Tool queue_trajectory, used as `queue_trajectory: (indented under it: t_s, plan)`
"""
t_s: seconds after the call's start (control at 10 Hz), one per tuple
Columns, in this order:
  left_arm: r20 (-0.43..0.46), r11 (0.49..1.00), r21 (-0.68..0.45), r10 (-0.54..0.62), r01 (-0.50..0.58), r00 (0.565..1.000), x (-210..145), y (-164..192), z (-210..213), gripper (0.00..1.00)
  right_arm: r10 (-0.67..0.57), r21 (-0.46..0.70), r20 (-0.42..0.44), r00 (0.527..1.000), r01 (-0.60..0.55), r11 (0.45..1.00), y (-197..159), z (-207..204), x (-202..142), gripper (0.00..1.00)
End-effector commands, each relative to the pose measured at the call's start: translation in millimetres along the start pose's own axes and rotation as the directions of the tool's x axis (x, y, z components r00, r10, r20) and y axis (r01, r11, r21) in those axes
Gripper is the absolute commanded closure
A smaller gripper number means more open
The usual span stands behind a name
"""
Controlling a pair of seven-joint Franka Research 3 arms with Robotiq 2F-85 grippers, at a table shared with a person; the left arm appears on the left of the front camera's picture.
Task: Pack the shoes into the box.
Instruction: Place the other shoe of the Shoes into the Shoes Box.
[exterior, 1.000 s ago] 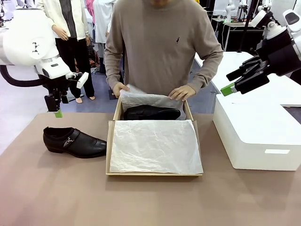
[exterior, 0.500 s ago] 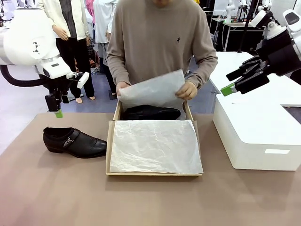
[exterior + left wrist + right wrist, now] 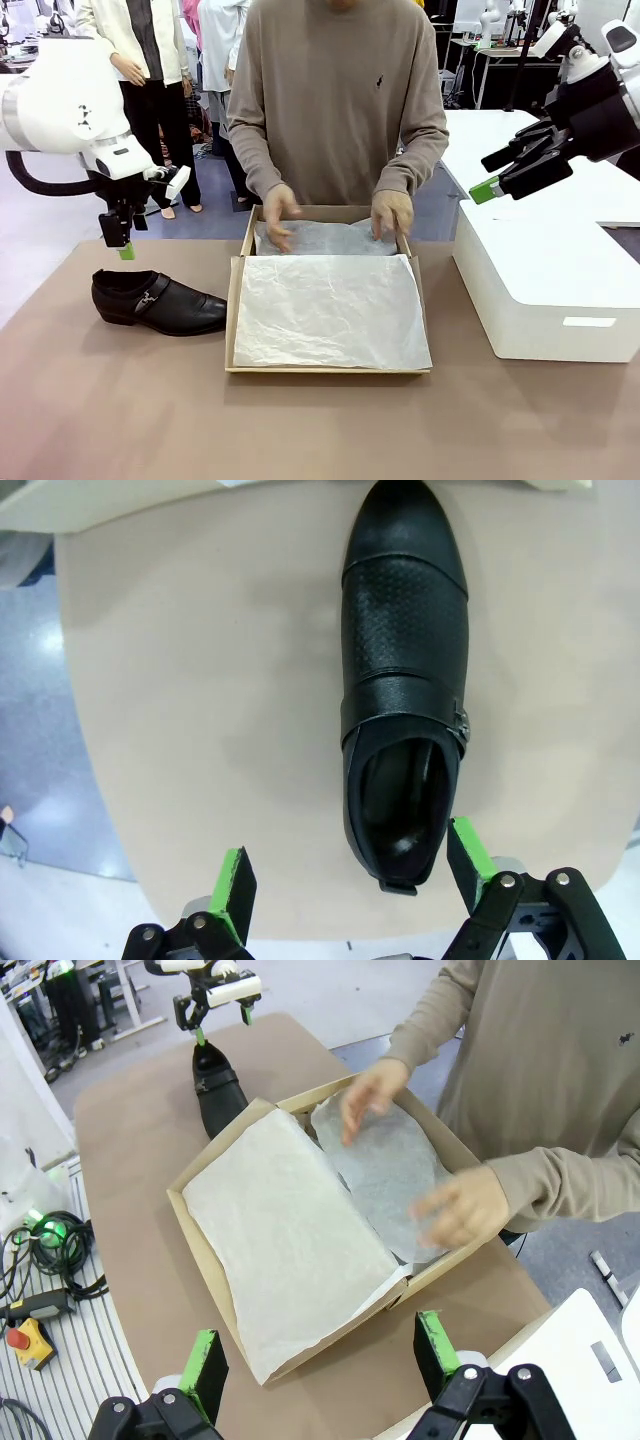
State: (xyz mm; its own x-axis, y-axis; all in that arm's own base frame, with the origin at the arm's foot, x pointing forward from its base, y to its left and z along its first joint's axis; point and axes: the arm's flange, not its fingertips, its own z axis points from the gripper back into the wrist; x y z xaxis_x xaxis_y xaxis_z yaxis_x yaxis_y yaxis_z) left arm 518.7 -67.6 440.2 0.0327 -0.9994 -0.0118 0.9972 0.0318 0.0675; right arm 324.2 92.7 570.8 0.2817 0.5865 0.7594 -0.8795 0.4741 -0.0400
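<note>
The left tool stands wide open and holds nothing. We see it hanging fingers down just above the heel end of the shoe, apart from the leather. In the left wrist view the two green pads of this tool frame the heel opening of the shoe, whose pointed toe is directed away from the fingers and whose metal buckle sits on one side.

The right tool is likewise wide open and empty, raised well above the bench over the white box. From its own wrist view we look between its fingers down onto the cardboard box.

The shoe lies on its sole on the bench, just beside the left wall of the cardboard box, toe towards it and not touching it.

The box stands open at mid-bench. Crinkled tissue paper covers its near part, and a second sheet covers the far part.

The person's hands are smoothing that far sheet into the box, one on each side; the shoe remains outside the box.
</note>
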Motion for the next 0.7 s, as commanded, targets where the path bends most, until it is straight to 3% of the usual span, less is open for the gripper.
queue_trajectory:
  t_s: [0.0,0.6]
  plan:
    - [0.013,1.0,0.004,-0.017,0.017,1.0,-10.5,1.2,-13.3,0.0,0.008,0.012,0.021,1.0,-0.009,1.0,-1.7,-0.2,0.5,0.0]
    - [0.027,0.999,-0.047,0.03,-0.029,0.999,-22.9,4.3,-50.9,0.0,0.008,0.012,0.021,1.0,-0.009,1.0,-1.7,-0.2,0.5,0.0]
